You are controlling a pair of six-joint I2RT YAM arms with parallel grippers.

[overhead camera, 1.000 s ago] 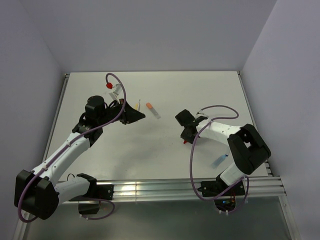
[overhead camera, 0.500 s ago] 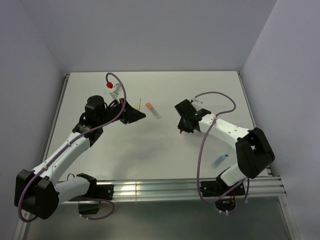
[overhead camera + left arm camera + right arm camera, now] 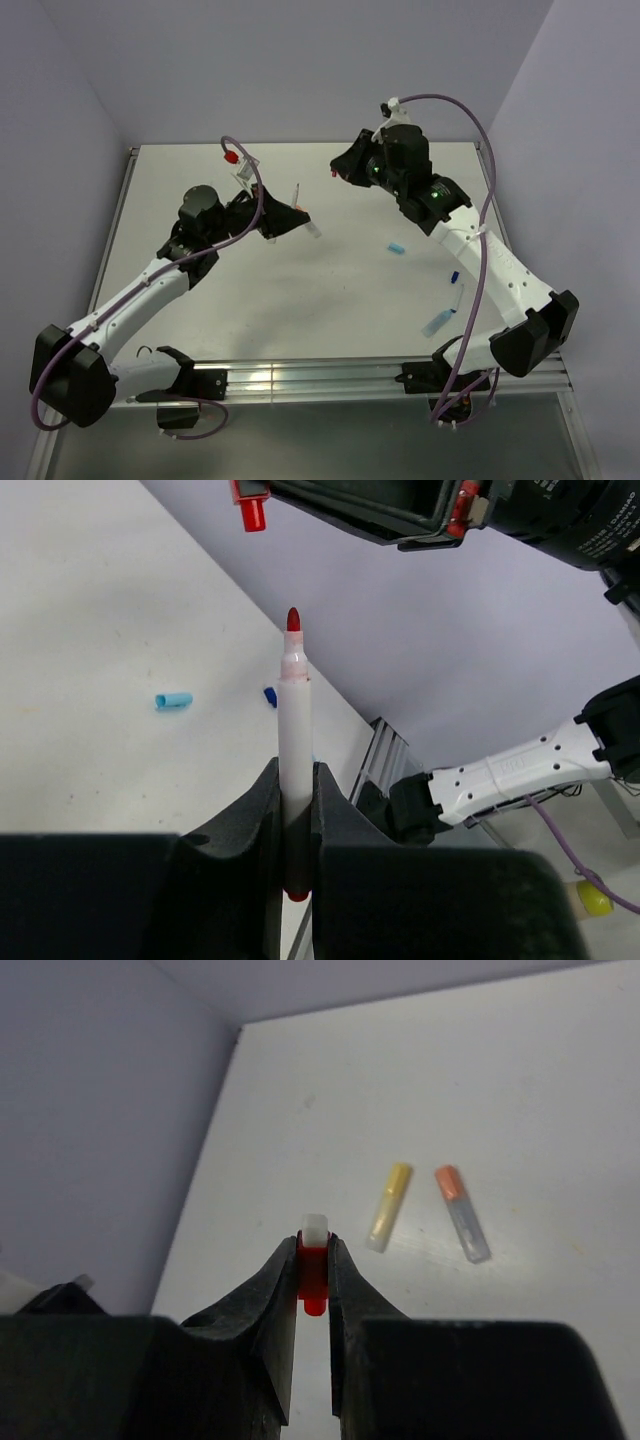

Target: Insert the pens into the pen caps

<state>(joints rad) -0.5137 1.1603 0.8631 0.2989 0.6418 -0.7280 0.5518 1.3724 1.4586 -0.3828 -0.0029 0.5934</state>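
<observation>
From above, the left gripper, left of centre, clamps one white pen with a red tip; the right gripper, upper centre, pinches one red cap — apart from the tip. Right of centre lie one light blue cap and one dark blue cap, and one light blue pen lies lower right. In the left wrist view the white pen stands upright between the fingers, with the red cap at upper left. The right wrist view shows two more pens — a yellow-capped pen and an orange-capped pen — right of the held cap.
</observation>
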